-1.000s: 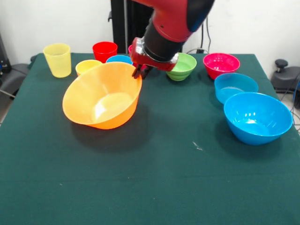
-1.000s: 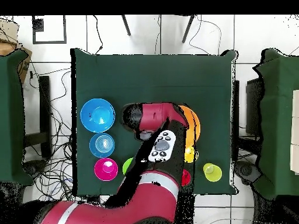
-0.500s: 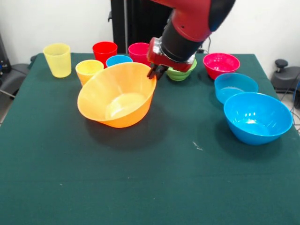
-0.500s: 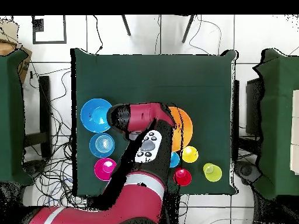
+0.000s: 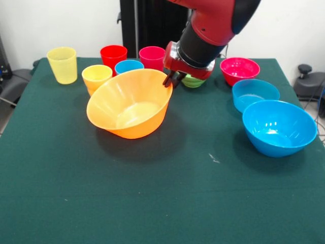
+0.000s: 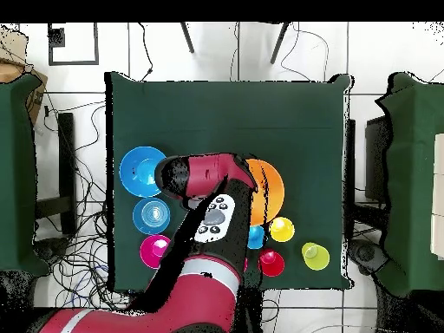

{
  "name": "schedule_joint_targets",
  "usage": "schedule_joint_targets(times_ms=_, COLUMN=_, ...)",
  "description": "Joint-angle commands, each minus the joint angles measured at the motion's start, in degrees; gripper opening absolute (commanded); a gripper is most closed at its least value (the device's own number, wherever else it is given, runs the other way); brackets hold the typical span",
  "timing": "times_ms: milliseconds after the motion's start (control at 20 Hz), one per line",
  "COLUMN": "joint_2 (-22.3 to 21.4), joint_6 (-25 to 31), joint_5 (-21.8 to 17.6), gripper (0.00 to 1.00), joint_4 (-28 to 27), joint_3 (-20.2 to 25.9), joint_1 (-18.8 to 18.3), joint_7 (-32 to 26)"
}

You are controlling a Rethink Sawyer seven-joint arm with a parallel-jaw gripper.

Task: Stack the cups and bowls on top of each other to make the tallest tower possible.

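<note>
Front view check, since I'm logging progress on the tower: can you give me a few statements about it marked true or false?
1. The claw grips the orange bowl by its rim. True.
2. The orange bowl sits flat on the table. False: it is tilted, opening toward the camera.
3. A cup is stacked inside the large blue bowl. False: that bowl is empty.
4. The yellow cup stands upright at the table's corner. True.
5. The magenta bowl is upside down. False: it stands open side up.

Green table, floor cables
</note>
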Motion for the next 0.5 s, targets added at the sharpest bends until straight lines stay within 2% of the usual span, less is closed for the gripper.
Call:
schedule_joint_targets(times_ms=50, joint_2=1.50, joint_6=-5.62, joint_5=0.92, gripper=0.00, joint_4=2.25, joint_3=5.14, joint_1=-0.71, joint_7=7.68)
schedule_joint_targets(times_ms=500, joint_2=1.69, joint_6=-8.62, joint_5=2.34, gripper=0.00, joint_4=3.51, joint_3=6.22, joint_1=-1.22, joint_7=8.50)
